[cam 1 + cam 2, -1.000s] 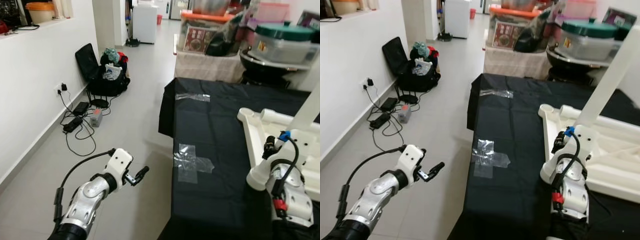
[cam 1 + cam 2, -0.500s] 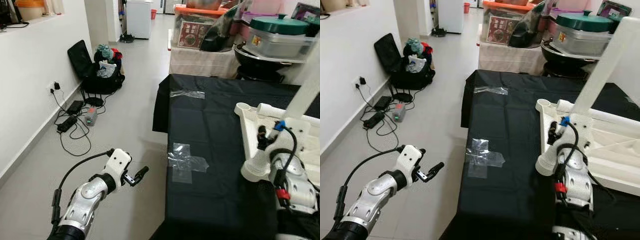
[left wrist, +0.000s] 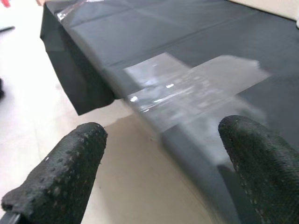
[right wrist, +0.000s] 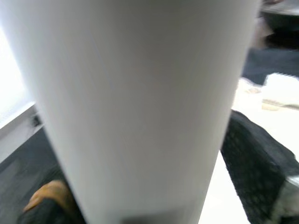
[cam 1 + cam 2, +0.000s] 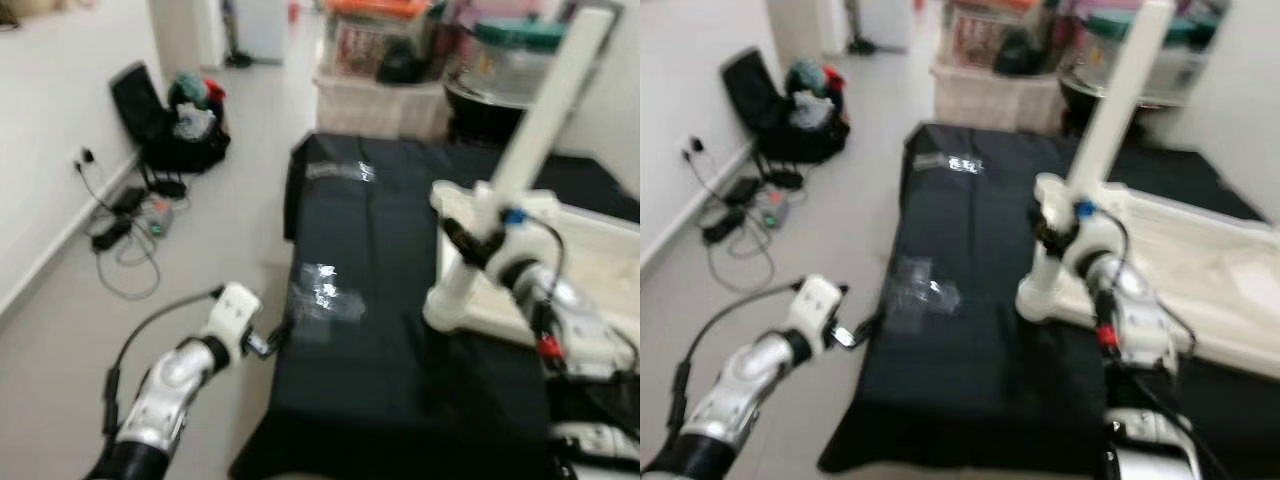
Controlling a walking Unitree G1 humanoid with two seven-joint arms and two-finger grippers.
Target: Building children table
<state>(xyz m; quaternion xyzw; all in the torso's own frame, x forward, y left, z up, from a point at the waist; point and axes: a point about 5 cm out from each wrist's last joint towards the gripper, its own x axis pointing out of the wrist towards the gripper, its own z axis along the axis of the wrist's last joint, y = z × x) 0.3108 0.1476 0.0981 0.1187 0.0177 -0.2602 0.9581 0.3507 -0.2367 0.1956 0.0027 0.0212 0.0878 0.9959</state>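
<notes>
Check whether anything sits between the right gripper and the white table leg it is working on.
Nothing visible does. The right gripper is already closed around the white table leg, which fills the space between its fingers in the wrist view. The leg stands tilted over a corner of the upturned white tabletop on the black cloth.

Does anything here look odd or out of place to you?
Yes: crumpled clear tape is stuck on the black cloth near its edge, another strip farther along. The white tabletop lies flat while the right gripper holds a white leg leaning askew.
</notes>
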